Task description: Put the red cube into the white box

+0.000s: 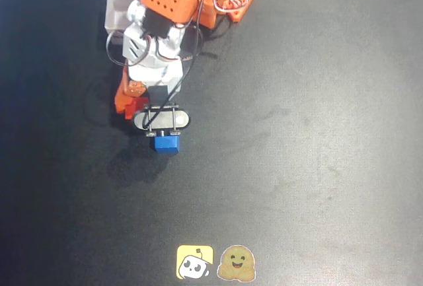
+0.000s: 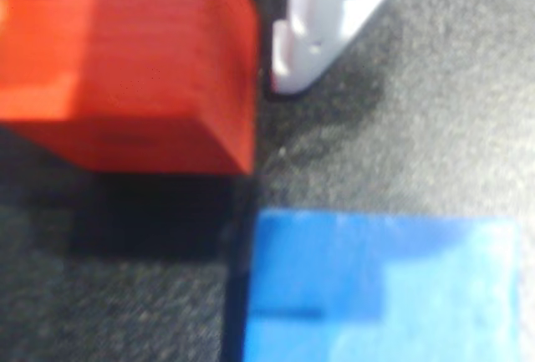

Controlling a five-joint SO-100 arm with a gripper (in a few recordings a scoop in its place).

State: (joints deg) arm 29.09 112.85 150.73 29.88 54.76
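Red cube (image 2: 134,61) sits right at my hand (image 1: 142,109), low on the dark counter (image 1: 317,134); in the wrist view it fills the upper left, blurred and very close, with its shadow falling on the counter just below it. In the overhead view I can make out only a small red patch (image 1: 141,106) of it, tucked under my orange finger at the left of the wrist camera. My white finger (image 2: 322,23) shows at the top of the wrist view, just to the right of the cube with a thin dark gap between them. Whether my hand is clamped on the cube or standing apart around it, I cannot tell.

Just beside it lies the blue cube (image 1: 167,143), which in the wrist view takes up the lower right (image 2: 376,291), near the red one but not touching it.

Well behind my arm, at the upper left of the overhead view, stands the white box (image 1: 122,8), partly hidden by my orange and white body.
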